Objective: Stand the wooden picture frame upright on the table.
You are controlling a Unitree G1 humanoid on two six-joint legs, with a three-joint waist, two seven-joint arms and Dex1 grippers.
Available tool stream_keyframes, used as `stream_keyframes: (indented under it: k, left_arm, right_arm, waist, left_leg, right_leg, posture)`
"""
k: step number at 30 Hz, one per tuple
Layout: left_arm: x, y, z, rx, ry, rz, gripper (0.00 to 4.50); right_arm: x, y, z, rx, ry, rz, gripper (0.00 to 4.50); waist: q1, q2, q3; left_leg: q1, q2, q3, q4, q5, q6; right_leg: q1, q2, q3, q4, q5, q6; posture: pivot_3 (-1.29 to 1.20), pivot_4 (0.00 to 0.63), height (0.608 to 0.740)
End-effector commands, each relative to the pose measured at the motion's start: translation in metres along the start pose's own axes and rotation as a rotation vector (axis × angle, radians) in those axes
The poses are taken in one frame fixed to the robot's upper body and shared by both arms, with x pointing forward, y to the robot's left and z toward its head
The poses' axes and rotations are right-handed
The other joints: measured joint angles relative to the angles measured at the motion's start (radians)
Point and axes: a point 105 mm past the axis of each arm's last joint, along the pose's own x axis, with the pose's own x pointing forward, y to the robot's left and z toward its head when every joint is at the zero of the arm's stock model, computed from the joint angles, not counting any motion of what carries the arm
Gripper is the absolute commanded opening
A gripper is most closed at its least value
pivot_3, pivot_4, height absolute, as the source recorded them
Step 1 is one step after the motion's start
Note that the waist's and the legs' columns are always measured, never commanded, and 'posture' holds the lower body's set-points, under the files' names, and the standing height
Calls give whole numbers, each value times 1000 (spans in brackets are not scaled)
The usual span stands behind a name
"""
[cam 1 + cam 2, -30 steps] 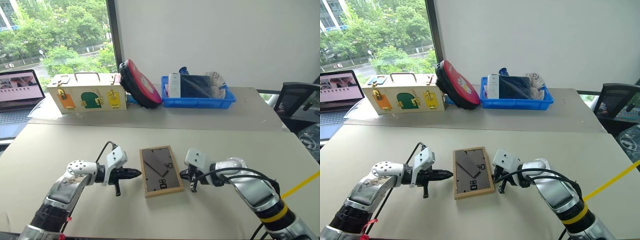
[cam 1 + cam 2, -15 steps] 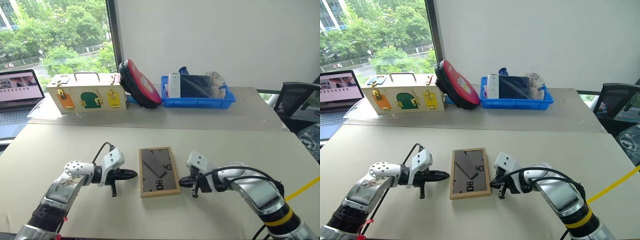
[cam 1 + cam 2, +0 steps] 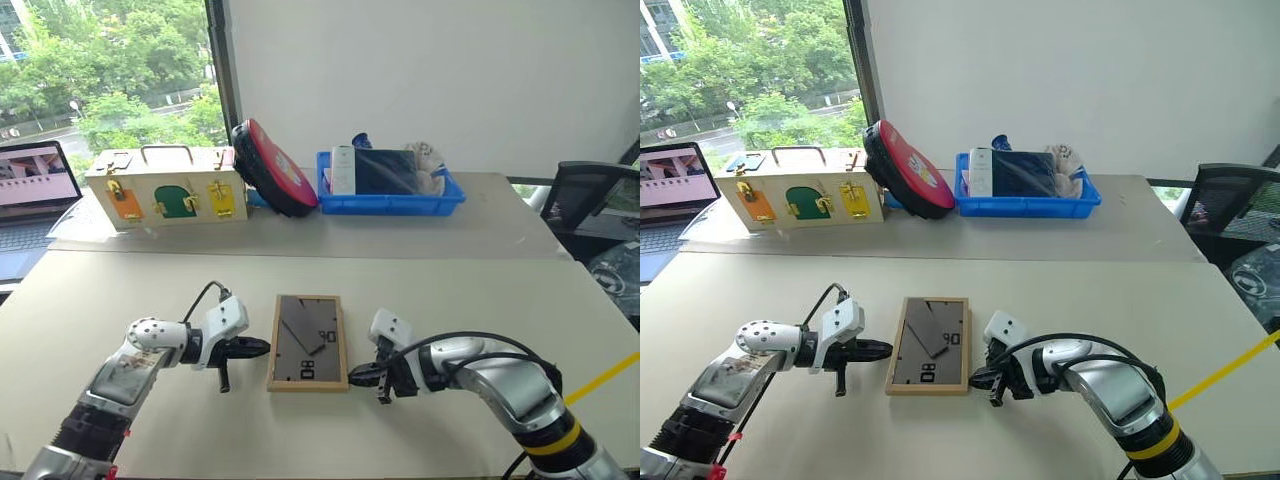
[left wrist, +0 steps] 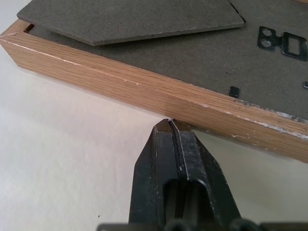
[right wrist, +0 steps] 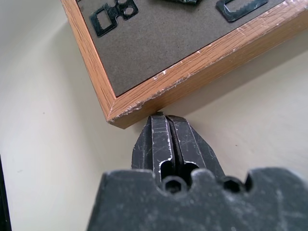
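Observation:
The wooden picture frame (image 3: 307, 341) lies flat, back side up, on the beige table (image 3: 470, 300), with its dark backing and stand flap (image 4: 130, 19) showing. My left gripper (image 3: 264, 347) is shut, and its tip meets the frame's left edge (image 4: 144, 91). On the other side my right gripper (image 3: 353, 377) is also shut, with its tip at the frame's near right corner (image 5: 118, 115). Neither holds anything.
At the back stand a cream latch box (image 3: 165, 187), a red and black disc (image 3: 272, 168) leaning beside it, and a blue bin (image 3: 390, 185) with several items. A laptop (image 3: 30, 190) is far left, a black chair (image 3: 590, 200) at the right.
The frame has slid left and turned to lie squarer to me. My right gripper followed it leftward and toward me and rolled. The left gripper stayed at the frame's left edge.

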Motion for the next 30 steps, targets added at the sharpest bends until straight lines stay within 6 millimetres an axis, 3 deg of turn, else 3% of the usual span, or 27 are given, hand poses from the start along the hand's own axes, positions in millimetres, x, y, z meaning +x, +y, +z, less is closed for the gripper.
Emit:
stream_keyframes:
  k: [1, 3, 8, 11, 14, 18, 21, 27, 30]
  left_arm:
    - [-10, 8, -1, 26, 22, 28, 0]
    - [-17, 12, -4, 14, 32, 54, 0]
    - [-48, 22, -6, -180, -57, 148, 0]
    - [-67, 23, 0, -328, -160, 174, 810]
    - [-75, 17, 10, -473, -246, 143, 1785]
    - [-72, 10, 26, -678, -356, 82, 3364]
    - [-62, 3, 25, -802, -349, 36, 4366]
    - [-26, -38, 18, -827, -193, -92, 4480]
    - [-15, -45, 16, -827, -164, -107, 4480]
  right_arm:
    - [10, 10, -17, 54, 59, 55, 32]
    - [4, 6, -20, 56, 69, 38, 32]
    - [-48, -22, -23, 74, 33, -78, 32]
    - [-77, -30, -11, 99, -54, -96, 0]
    - [-92, -31, 0, 143, -126, -74, 0]
    - [-89, -29, 9, 166, -172, -34, 0]
    - [-79, -30, 9, 150, -156, -15, 0]
    - [-54, -31, 4, 87, -99, 34, 0]
    - [-43, -37, -2, 66, -73, 37, 0]
  waist:
    - [-6, 0, 0]
    - [-8, 0, 0]
    - [-2, 0, 1]
    - [3, 0, 1]
    - [-5, 0, 2]
    - [-12, 0, 2]
    - [-11, 0, 2]
    - [-10, 0, 2]
    - [-9, -1, 2]
  left_leg:
    - [0, 0, 0, 0, 0, 0]
    - [0, 0, 0, 0, 0, 0]
    - [-2, 0, 0, 0, -1, 0]
    - [-3, -1, 0, 1, -1, 0]
    - [-3, -1, 0, 1, -1, 0]
    - [-3, -1, 0, 0, -1, 0]
    - [-3, -1, 0, 1, -1, 0]
    - [-3, -1, 0, 0, -1, 0]
    - [-4, -1, 0, 0, -1, 0]
  right_leg:
    - [0, 0, 0, 0, 0, 0]
    - [0, 0, 0, 0, 0, 0]
    - [0, -1, 0, -1, -1, -1]
    - [-1, -2, -1, -1, -2, 2]
    - [-3, -2, -1, -1, -2, 2]
    - [-2, -2, -1, -1, -2, 2]
    - [-2, -2, -1, -1, -2, 2]
    - [-2, -2, -1, -1, -1, -1]
    - [-3, -2, -1, -1, 0, -2]
  posture:
    - [0, 150, 719]
    - [0, 150, 719]
    - [0, 150, 719]
    - [0, 150, 719]
    - [0, 150, 719]
    - [0, 150, 719]
    - [0, 150, 719]
    - [0, 150, 719]
    - [0, 150, 719]
